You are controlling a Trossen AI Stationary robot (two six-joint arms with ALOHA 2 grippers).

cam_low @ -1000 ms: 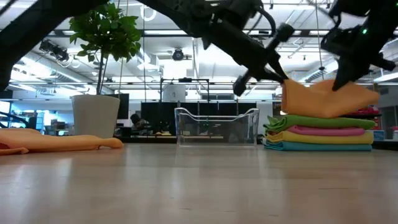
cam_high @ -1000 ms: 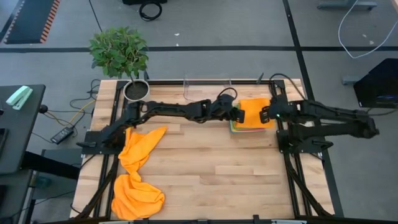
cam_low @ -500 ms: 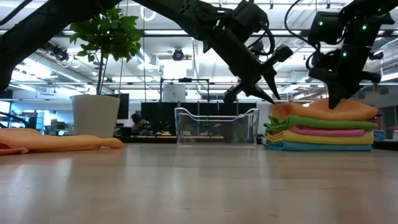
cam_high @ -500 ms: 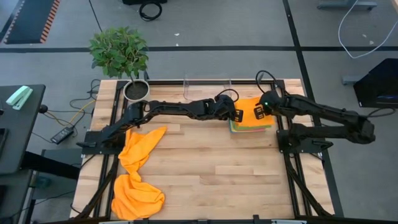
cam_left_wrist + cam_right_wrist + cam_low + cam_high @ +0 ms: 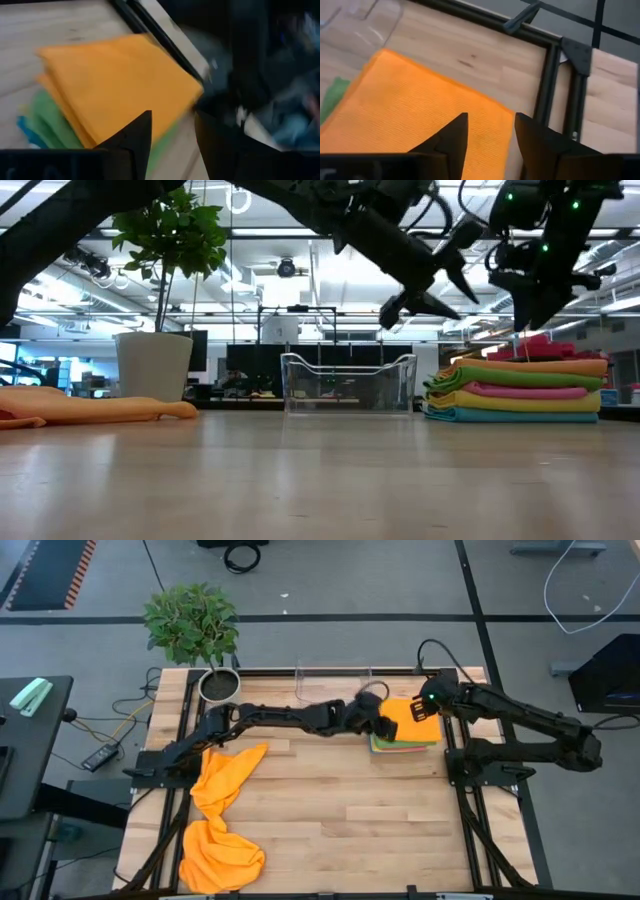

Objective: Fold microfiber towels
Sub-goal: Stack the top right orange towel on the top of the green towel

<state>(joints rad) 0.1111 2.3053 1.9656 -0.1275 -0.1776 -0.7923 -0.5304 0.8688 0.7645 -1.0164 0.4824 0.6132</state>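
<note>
Desk (image 5: 330, 800): pale wooden slab with a dark frame, filling the middle of the high view.
Left arm: reaches from the left edge of the desk across to the centre-right of the high view.
Right arm: comes in from the right edge of the high view, bent toward the upper right of the desk.
Loose orange towels (image 5: 218, 815): two crumpled cloths at the lower left of the high view, one running into the other; in the low view they show as a flat orange strip (image 5: 95, 408) at the far left.
Plant (image 5: 192, 622): green leaves in a pale pot, upper left of the high view, at the desk's far corner.
Clear plastic bin (image 5: 348, 382): centre of the low view, just left of the stack.
Folded stack (image 5: 517, 390): right side of the low view; from the bottom blue, yellow, pink, green, with a folded orange towel (image 5: 410, 721) lying flat on top, upper right of centre in the high view.
Left claw (image 5: 381, 726): fingers spread with a clear gap, pinching nothing, above the left edge of the stack.
Right claw (image 5: 490, 134): fingers spread, pinching nothing, above the stack's right side, clear of the orange towel.
</note>
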